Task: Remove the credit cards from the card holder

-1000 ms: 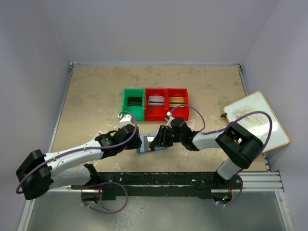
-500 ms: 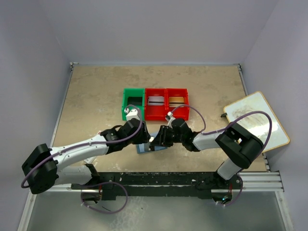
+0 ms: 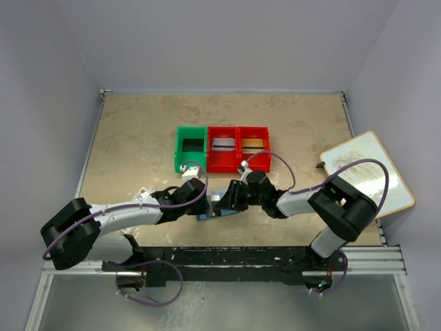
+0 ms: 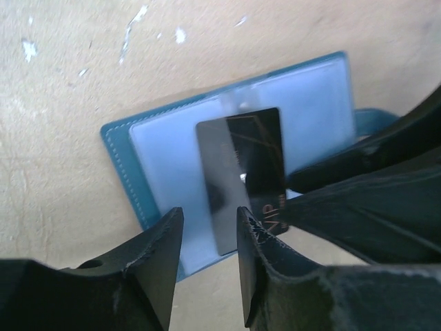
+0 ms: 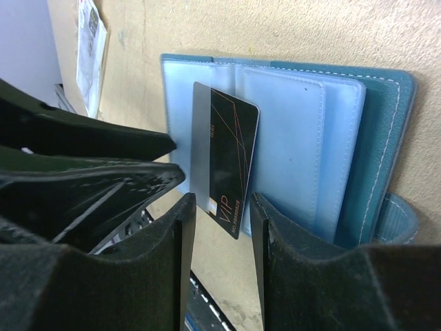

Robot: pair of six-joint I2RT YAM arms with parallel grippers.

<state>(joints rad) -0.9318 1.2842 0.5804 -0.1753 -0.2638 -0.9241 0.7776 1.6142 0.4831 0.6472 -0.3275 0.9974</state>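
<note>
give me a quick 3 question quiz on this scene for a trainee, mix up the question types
1. True or false: the wallet lies open on the table.
2. What colour is the card sticking out of a wallet slot? A gold, B black, C white.
3. In the left wrist view, is the left gripper open or shut?
Key: 1 true; 2 B; 3 open.
</note>
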